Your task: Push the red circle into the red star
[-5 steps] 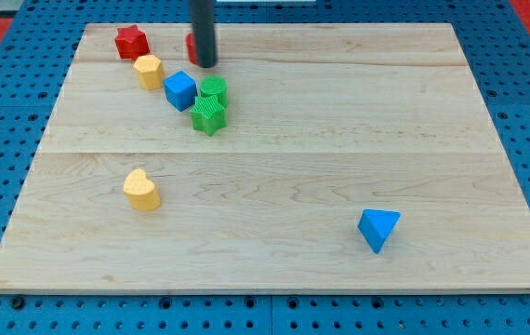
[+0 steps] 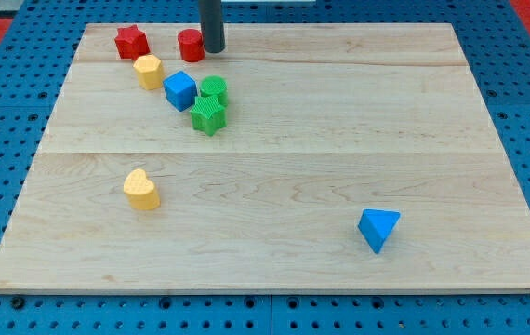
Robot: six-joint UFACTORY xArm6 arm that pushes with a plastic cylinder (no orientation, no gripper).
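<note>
Red circle (image 2: 191,45): sitting near red star (image 2: 131,41); my tip (image 2: 213,50) touching its right side, jawless rod; leftward push pending.

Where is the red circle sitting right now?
The red circle sits near the view's top edge, left of centre, between the red star on its left and my tip beside its right.

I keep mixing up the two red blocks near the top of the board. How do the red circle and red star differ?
Shape: the red circle is a round puck, while the red star has points.
Place: the circle lies to the view's right of the star, with a gap of bare wood between them.
Contact: my tip sits right beside the circle on its right; the star has nothing beside it but the yellow block below.
Both are red and similar in size.
</note>
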